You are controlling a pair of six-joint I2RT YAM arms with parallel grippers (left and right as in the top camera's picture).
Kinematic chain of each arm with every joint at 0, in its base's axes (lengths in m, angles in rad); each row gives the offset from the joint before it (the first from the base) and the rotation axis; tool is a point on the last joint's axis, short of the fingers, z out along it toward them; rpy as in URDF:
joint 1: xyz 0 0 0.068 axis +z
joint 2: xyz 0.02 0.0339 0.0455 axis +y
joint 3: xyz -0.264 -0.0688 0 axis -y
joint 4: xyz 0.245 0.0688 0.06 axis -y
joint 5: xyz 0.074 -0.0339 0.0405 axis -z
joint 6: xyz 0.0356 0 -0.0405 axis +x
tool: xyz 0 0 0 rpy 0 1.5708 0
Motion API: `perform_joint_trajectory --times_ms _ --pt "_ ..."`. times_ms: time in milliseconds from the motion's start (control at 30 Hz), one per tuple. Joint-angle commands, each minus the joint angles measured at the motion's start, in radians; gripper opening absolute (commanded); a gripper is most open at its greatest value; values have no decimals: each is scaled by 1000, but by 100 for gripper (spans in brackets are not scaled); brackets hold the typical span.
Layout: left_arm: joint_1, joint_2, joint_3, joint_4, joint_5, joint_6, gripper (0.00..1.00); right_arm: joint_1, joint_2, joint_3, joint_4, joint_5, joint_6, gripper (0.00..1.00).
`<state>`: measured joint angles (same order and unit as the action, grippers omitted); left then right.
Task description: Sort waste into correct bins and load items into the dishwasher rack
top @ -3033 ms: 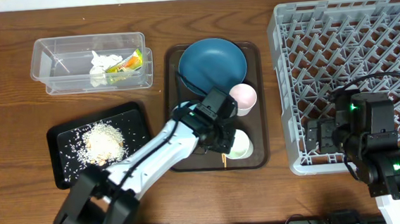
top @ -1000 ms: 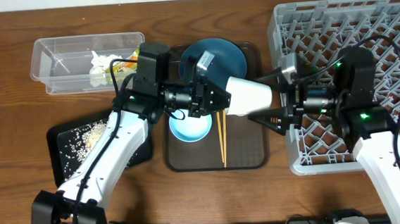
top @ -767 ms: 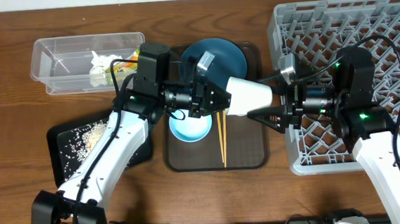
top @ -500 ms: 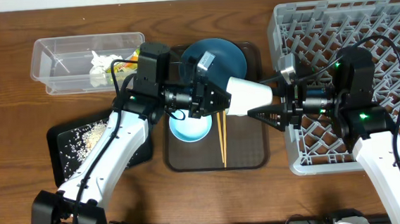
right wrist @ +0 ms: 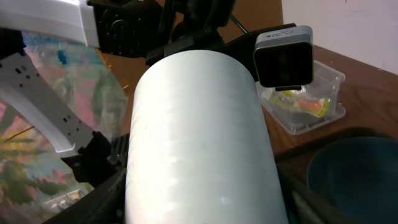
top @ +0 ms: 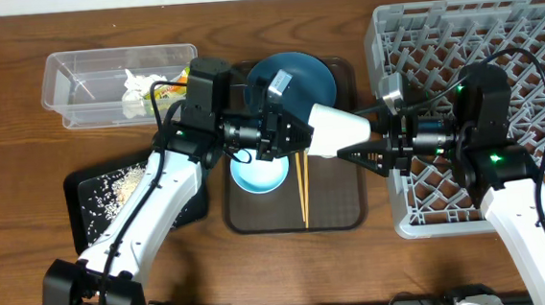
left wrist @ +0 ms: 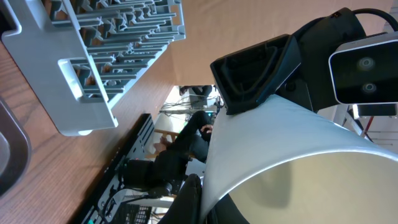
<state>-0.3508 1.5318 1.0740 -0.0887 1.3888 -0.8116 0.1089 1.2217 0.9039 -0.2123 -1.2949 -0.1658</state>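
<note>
Only the overhead view gives the whole layout: the white cup (top: 334, 131) lies on its side in the air above the brown serving tray (top: 339, 210), btw. the two arms. The left wrist view looks along the cup's rim, where the left fingers (left wrist: 191, 196) are clamped on the mouth end. The right wrist view shows the cup's outer wall filling the frame (base end nearest the camera). The right fingers (top: 359, 153) stand on both sides of that end, and they press it.

Containers:
- The clear plastic rectangular tub (top: 75, 75) holds a crumpled white tissue (top: 136, 90) and a yellow-green snack wrapper (top: 173, 84).
- The flat black rectangular tray (top: 88, 189) holds white rice-like scraps (top: 121, 187).
- The brown tray carries a round blue plate (top: 296, 74), a small white bowl with light blue inside (top: 259, 173) and two thin wooden chopsticks (top: 303, 189).

The large light-grey plastic rack (top: 495, 31) sits at the right of the wooden counter (top: 22, 141).
</note>
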Motion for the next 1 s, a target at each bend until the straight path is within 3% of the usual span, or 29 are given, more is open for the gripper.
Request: perform_joint_trajectory --times_ms 0,267,367,400,500,567,700,800,967 --pt "-5 -4 10 5 15 -3 6 12 1 18 0 -23 -7 51" --pt "-5 -4 10 5 15 -6 6 12 1 18 0 -23 -7 48" --pt "-4 -4 10 5 13 28 17 12 1 18 -1 -21 -7 46" --pt "-4 -4 10 5 10 55 27 12 1 18 -1 -15 -5 43" --pt "-4 -4 10 -11 -41 180 38 12 1 18 -9 86 52 37" --pt "-3 -4 10 -58 -122 294 40 12 1 18 -38 195 81 26" --pt "20 -4 10 -209 -409 431 45 6 -1 18 -156 443 90 19" --pt "57 -21 10 -326 -592 504 48 -12 -13 37 -269 610 90 1" --pt "115 -117 10 -525 -874 600 50 -61 -55 158 -449 776 82 1"
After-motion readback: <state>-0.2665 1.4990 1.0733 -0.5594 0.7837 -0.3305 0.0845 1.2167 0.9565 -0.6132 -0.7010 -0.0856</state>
